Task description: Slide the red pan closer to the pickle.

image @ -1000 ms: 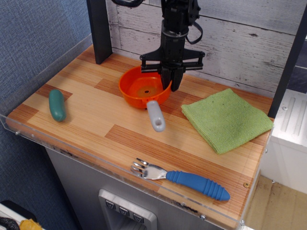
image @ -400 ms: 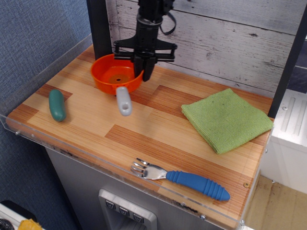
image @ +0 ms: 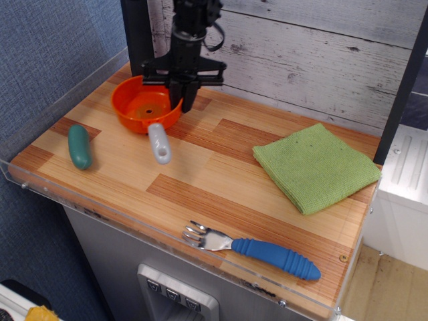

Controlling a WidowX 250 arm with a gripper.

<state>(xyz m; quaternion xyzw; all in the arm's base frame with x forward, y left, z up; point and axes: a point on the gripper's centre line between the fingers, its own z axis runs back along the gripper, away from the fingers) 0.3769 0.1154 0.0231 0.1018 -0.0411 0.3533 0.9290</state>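
The red pan [image: 142, 106] is a small round orange-red toy pan with a light-grey handle [image: 158, 143] pointing toward the front. It sits at the back left of the wooden table. My black gripper [image: 180, 99] comes down from above with its fingers shut on the pan's right rim. The pickle [image: 79, 146] is a teal-green capsule lying near the table's left edge, a short way front-left of the pan and apart from it.
A folded green cloth [image: 314, 166] lies at the right. A fork with a blue handle [image: 257, 251] lies along the front edge. A black post [image: 138, 33] stands behind the pan. A clear low wall [image: 60, 87] rims the table's left and front.
My gripper has slid the red pan leftward across the back of the table, from the middle toward the pickle. The pickle, cloth and fork have not moved.
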